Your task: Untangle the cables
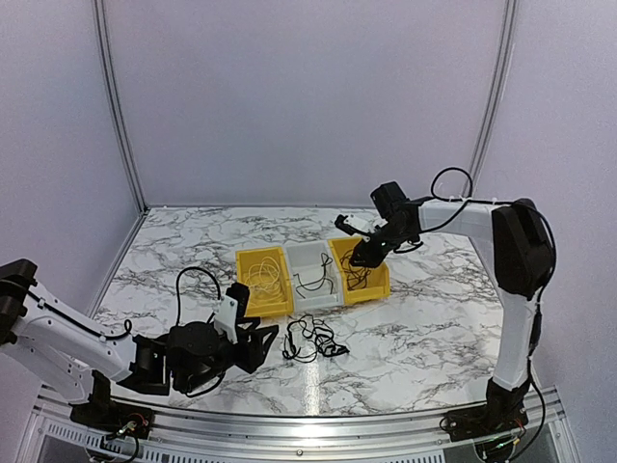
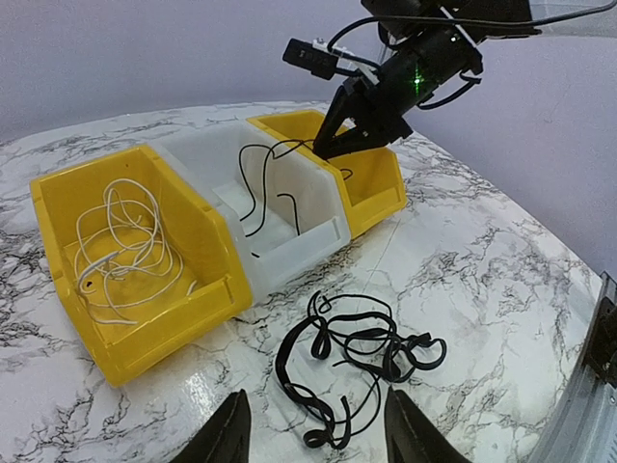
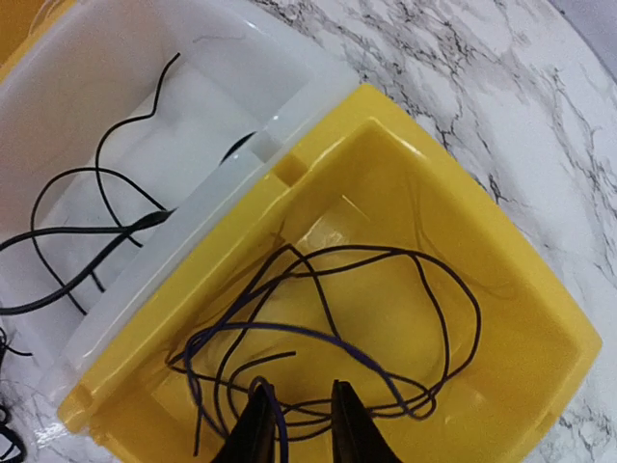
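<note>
Marble table, left end effector low, spread, empty; right end effector tipped into yellow bin, narrow gap, grip unclear

I saw bright, even overhead light — faint shadows under the cables, white glare streaking the marble table, wrist views mostly sharp.

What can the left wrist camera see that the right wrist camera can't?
Only the left wrist camera shows the pale cable in the left yellow bin, the whole black tangle on the table, and the left gripper. Only the right wrist camera looks straight into the right yellow bin at the dark cable looped inside. Both show that bin, the white bin with its black cable, and the right gripper.
</note>
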`<state>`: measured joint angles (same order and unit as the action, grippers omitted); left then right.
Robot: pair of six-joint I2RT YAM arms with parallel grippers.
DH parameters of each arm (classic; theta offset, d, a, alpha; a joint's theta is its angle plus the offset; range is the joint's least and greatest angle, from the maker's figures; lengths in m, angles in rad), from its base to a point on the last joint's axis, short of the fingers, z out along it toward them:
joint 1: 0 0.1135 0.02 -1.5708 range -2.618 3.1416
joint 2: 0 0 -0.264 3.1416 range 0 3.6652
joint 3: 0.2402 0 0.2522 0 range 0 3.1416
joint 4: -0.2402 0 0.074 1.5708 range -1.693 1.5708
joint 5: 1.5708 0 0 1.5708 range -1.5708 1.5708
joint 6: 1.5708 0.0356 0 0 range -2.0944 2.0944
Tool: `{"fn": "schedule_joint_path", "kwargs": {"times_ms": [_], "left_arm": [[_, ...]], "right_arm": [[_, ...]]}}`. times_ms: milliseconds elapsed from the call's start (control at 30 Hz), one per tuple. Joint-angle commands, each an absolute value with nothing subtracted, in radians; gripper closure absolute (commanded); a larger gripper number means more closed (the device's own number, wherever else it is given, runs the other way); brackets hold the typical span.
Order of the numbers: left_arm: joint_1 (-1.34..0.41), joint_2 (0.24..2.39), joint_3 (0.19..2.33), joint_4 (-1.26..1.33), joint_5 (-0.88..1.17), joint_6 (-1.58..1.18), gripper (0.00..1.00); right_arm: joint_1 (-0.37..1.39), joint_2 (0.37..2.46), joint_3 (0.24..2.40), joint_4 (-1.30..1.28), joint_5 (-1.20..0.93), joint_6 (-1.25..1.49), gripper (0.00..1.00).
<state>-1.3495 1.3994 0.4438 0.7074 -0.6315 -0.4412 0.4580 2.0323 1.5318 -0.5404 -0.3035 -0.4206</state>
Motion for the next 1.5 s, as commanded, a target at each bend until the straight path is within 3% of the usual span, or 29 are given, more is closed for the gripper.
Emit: {"fn": "schedule_joint_path", "kwargs": {"times_ms": [0, 200, 367, 533, 667, 733, 800, 867, 1067, 1467], "left_arm": [[-1.354, 1.387, 0.460, 0.669, -0.677, -0.396, 0.50], [-1.354, 1.412, 0.480, 0.619, -0.729, -0.400, 0.43], [-1.342, 1.444, 0.514, 0.540, -0.678, -0.441, 0.38], [-1.302, 1.490, 0.516, 0.521, -0.629, -0.501, 0.39], [-1.255, 1.523, 0.519, 0.522, -0.533, -0.513, 0.41], [-1.222, 1.535, 0.521, 0.524, -0.465, -0.508, 0.50], [-1.188, 1.547, 0.522, 0.546, -0.352, -0.479, 0.57], [-1.165, 1.570, 0.542, 0.554, -0.276, -0.447, 0.57], [-1.160, 1.635, 0.606, 0.564, -0.268, -0.407, 0.45], [-1.154, 1.698, 0.650, 0.584, -0.270, -0.436, 0.46]], "right_arm": [[0.469, 1.838, 1.505, -0.539, -0.222, -0.437, 0.72], [0.470, 1.694, 1.470, -0.570, -0.153, -0.498, 0.62], [0.476, 1.584, 1.305, -0.478, -0.305, -0.565, 0.62], [0.485, 1.610, 1.245, -0.468, -0.219, -0.573, 0.67], [0.497, 1.578, 1.174, -0.465, -0.400, -0.607, 0.67], [0.539, 1.567, 1.145, -0.458, -0.497, -0.621, 0.67], [0.605, 1.575, 1.124, -0.454, -0.563, -0.624, 0.66], [0.687, 1.599, 1.119, -0.447, -0.524, -0.638, 0.66], [0.768, 1.722, 1.197, -0.429, -0.489, -0.610, 0.64], [0.806, 1.819, 1.210, -0.428, -0.402, -0.623, 0.59]]}}
